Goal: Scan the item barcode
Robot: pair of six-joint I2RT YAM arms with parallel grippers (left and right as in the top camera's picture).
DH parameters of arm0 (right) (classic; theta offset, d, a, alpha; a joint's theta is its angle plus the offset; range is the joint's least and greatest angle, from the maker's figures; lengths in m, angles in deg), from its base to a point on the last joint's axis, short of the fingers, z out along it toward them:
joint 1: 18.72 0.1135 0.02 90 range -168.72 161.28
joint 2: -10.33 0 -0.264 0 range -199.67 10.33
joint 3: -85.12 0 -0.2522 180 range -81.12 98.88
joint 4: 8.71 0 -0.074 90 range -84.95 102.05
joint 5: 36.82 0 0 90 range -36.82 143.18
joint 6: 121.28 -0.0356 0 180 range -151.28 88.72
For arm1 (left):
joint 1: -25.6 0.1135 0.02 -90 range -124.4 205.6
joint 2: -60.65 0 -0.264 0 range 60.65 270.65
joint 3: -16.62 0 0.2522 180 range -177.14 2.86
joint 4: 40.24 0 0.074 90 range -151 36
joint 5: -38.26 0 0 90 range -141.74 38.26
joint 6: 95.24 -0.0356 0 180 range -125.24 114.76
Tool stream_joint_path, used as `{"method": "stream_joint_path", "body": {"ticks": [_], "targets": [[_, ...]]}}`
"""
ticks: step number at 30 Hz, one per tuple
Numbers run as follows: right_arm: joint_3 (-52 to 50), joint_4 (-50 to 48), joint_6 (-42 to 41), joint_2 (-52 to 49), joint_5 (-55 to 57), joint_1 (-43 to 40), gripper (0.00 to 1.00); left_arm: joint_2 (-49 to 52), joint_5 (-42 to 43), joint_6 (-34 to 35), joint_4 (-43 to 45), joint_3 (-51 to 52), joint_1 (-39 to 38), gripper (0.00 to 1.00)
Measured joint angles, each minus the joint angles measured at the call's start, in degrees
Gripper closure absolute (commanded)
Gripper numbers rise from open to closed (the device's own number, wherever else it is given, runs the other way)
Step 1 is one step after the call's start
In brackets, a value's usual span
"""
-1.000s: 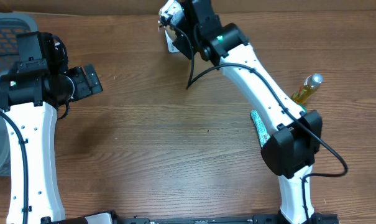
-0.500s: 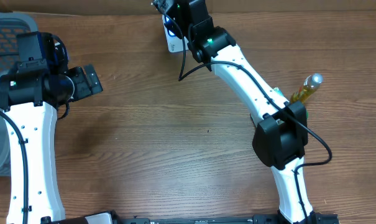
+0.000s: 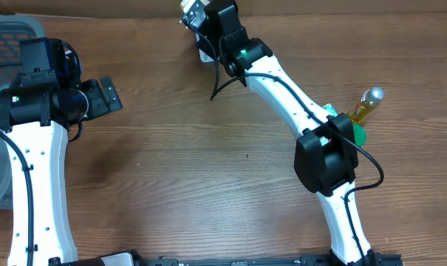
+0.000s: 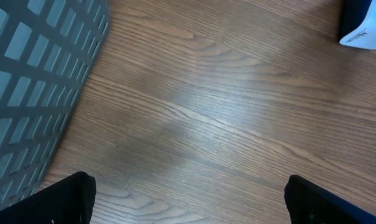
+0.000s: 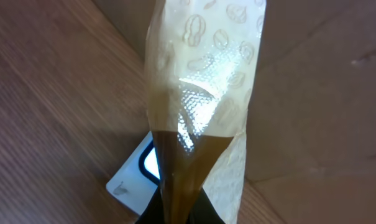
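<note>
Evidently the scan is in its middle stretch. The right pincer is clamped tight on the lower end of a cream snack pouch printed with peanut shapes. The pouch is held up at the far edge of the worktop, close to the cardboard wall. The wrist view shows it hanging directly above the white barcode scanner, whose dark window peeks out beneath it. Picking up and carrying the item therefore look done.

What seems left is the reading itself. No barcode shows on the side of the pouch facing the camera, and I cannot tell whether one faces the scanner window. The pouch may need lowering or turning before the code registers, and after that it must be put down somewhere.

The left pincer stands wide and holds nothing, parked beside the grey slotted basket. A yellow bottle and a green item lie on the right, well apart from the scanner.
</note>
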Motion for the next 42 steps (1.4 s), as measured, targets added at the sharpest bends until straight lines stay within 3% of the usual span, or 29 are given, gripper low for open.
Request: {"method": "stream_joint_path", "body": {"ticks": [26, 42], "targets": [[0.0, -3.5, -4.5, 0.0, -12.0, 0.3, 0.96, 0.0, 0.0, 0.0, 0.0, 0.0, 0.0, 0.0], [0.0, 2.5, -5.3, -1.5, -18.3, 0.3, 0.96, 0.0, 0.0, 0.0, 0.0, 0.0, 0.0, 0.01]]}}
